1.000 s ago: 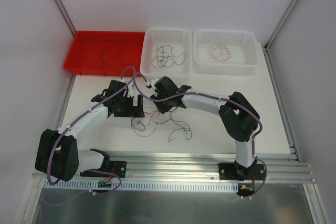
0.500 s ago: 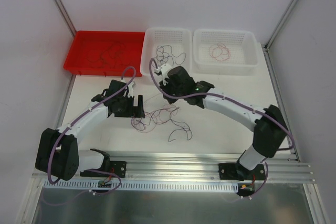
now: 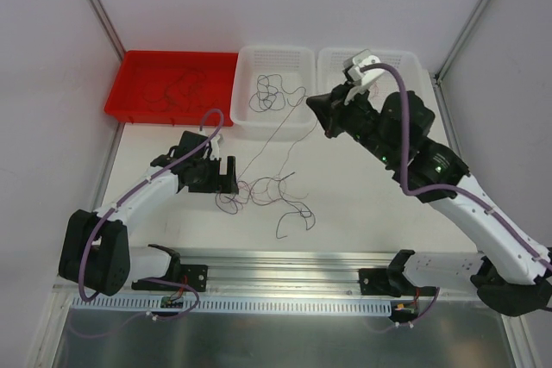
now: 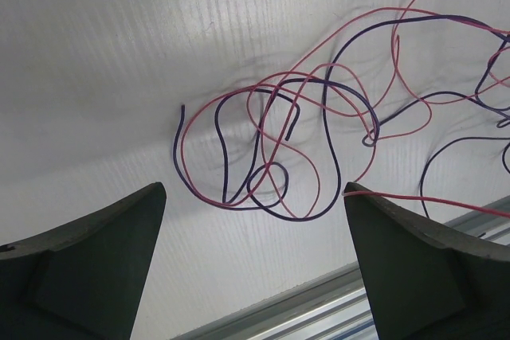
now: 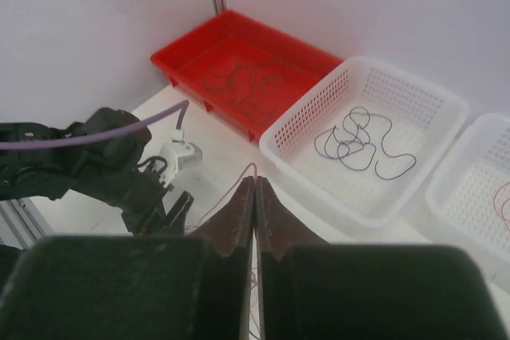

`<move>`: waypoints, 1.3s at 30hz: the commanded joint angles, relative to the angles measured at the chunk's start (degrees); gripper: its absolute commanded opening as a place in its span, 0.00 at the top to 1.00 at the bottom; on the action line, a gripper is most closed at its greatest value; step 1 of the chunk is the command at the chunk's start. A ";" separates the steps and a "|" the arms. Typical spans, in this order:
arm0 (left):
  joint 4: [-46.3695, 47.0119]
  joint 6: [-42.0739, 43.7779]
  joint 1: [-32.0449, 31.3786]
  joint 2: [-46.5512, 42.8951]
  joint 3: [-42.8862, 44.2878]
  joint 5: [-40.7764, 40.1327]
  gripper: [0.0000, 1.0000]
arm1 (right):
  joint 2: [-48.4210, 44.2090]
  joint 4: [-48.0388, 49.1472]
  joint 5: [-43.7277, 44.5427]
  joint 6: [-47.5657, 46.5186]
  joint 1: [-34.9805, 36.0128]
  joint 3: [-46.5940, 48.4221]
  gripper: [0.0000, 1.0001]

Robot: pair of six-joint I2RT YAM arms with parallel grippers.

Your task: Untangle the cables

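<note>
A tangle of thin red and dark purple cables [image 3: 263,191] lies on the white table, close under the left wrist camera [image 4: 279,149]. My left gripper [image 3: 228,177] rests just left of it, open, its wide-set jaws [image 4: 253,190] empty. My right gripper [image 3: 312,103] is raised near the middle basket's front corner and is shut on one red cable [image 5: 231,190] at its tips [image 5: 255,179]. That strand [image 3: 280,140] runs slanting down from the tips into the tangle.
A red tray [image 3: 138,71] holding dark cables stands at the back left. The middle white basket [image 3: 246,118] holds dark cables [image 3: 272,92]; the right white basket [image 3: 414,101] holds red ones [image 3: 360,85]. A metal rail [image 3: 285,269] runs along the near edge.
My right gripper shut on a red strand, then rose and swung back right, drawing it out of the tangle. The pile shifted slightly. The left arm stayed put.
</note>
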 commanded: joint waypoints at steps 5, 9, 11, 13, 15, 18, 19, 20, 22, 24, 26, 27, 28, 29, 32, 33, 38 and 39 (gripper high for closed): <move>-0.88 -0.64 -0.35 1.16 1.75 0.85 0.04 | -7.11 3.78 6.01 -2.46 -0.18 3.01 0.99; -1.06 -0.64 -0.35 1.25 1.75 0.76 0.04 | -10.53 3.51 11.47 -5.89 -0.18 3.19 0.99; -1.06 -0.64 -0.35 1.34 1.75 0.67 0.04 | -11.68 4.03 15.59 -7.82 -0.27 3.10 0.99; -1.06 -0.64 -0.35 1.51 1.75 0.50 0.04 | -13.17 4.56 18.06 -9.84 -0.18 3.27 0.99; -1.15 -0.64 -0.35 1.95 1.75 0.32 0.04 | -14.05 5.26 20.88 -11.34 -0.18 3.53 0.99; -1.41 -0.72 -0.44 2.83 2.01 0.15 0.04 | -15.55 5.97 24.22 -12.40 -0.18 3.54 0.99; -1.50 -0.81 -0.44 3.01 2.01 0.32 0.04 | -15.81 6.06 24.84 -12.66 -0.27 3.28 0.99; -1.50 -0.90 -0.35 3.09 2.19 0.50 0.04 | -15.81 5.62 26.23 -13.45 -0.18 3.10 0.99; -1.41 -1.34 -0.52 2.83 2.19 0.94 0.04 | -14.85 3.52 28.17 -13.37 -0.18 3.45 0.99; -1.50 -3.09 -1.13 2.04 2.02 1.46 0.04 | -13.79 -1.22 29.32 -11.27 -0.18 3.10 0.99; -1.24 -7.11 -2.01 0.21 1.93 1.82 0.04 | -13.62 -4.38 28.80 -9.33 -0.18 1.87 0.99; -0.80 -9.05 -4.37 -0.59 1.67 1.56 0.04 | -13.79 -5.01 28.71 -7.32 -0.18 0.91 0.99; 1.29 -11.08 -5.78 -1.47 1.32 1.29 0.04 | -13.96 -5.62 28.80 -6.34 -0.09 -1.10 0.99; 2.45 -15.18 -7.80 -2.69 0.62 0.42 0.04 | -14.05 -7.02 29.15 -5.20 -0.27 -2.08 0.99; 6.66 -23.01 -15.71 -2.97 1.22 -2.30 0.04 | -14.14 -10.53 30.29 -2.04 -0.27 -4.90 0.99; 7.55 -24.53 -17.73 -2.62 1.75 -5.53 0.04 | -14.06 -11.60 30.55 -1.16 -0.18 -5.25 0.99; 9.84 -29.90 -30.57 5.44 9.28 -16.97 0.03 | -15.46 -17.05 29.42 4.56 -0.27 -8.23 0.99; 10.10 -30.60 -31.63 7.30 10.61 -18.21 0.03 | -15.90 -17.40 29.06 5.26 -0.27 -8.68 0.99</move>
